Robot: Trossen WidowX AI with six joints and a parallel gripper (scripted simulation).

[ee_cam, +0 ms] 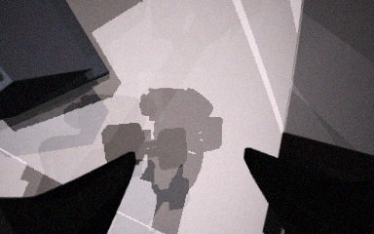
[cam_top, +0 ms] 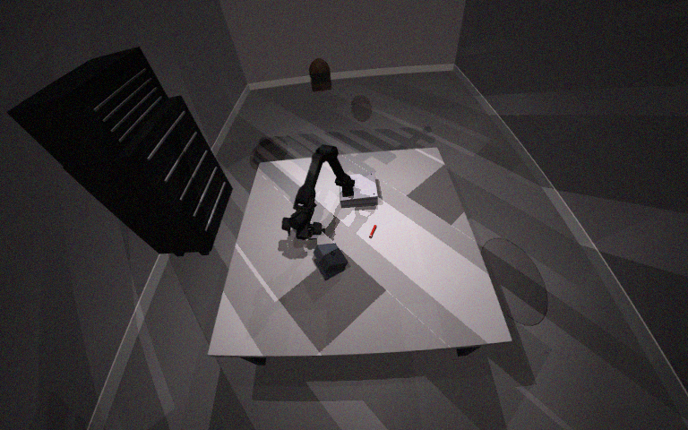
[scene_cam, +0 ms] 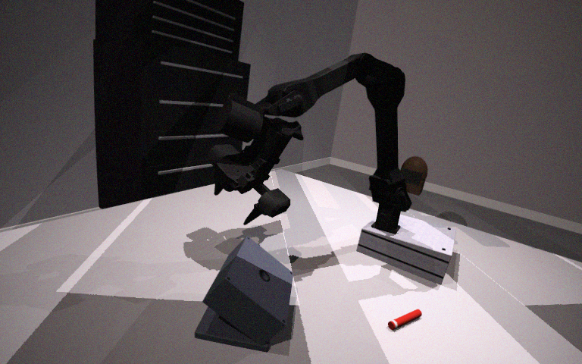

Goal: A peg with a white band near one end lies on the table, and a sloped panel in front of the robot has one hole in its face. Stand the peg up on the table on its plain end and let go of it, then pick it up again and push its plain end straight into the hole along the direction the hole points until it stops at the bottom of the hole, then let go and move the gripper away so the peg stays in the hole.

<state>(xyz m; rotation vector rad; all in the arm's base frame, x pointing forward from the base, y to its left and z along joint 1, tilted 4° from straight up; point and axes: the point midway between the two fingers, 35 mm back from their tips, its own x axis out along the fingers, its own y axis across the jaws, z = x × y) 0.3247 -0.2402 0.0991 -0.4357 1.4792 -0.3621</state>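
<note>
The red peg (cam_top: 373, 231) (scene_cam: 404, 318) lies flat on the table (cam_top: 406, 313) (scene_cam: 450, 339) (ee_cam: 219, 58), to the right of the panel. Its white band is at the end nearer the exterior camera. The dark sloped panel (cam_top: 330, 259) (scene_cam: 253, 283) (ee_cam: 44, 44) stands on its base plate, with one round hole (scene_cam: 264, 275) in its face. My gripper (cam_top: 299, 233) (scene_cam: 233, 205) (ee_cam: 190, 155) is open and empty. It hangs above the table just behind the panel, pointing down, well away from the peg. The peg is out of the wrist view.
The arm's grey base block (cam_top: 362, 194) (scene_cam: 408, 249) stands at the back of the table. A tall black drawer cabinet (cam_top: 126, 147) (scene_cam: 163, 86) stands beyond the table's left side. A brown rounded object (cam_top: 319, 73) (scene_cam: 414, 169) sits by the far wall.
</note>
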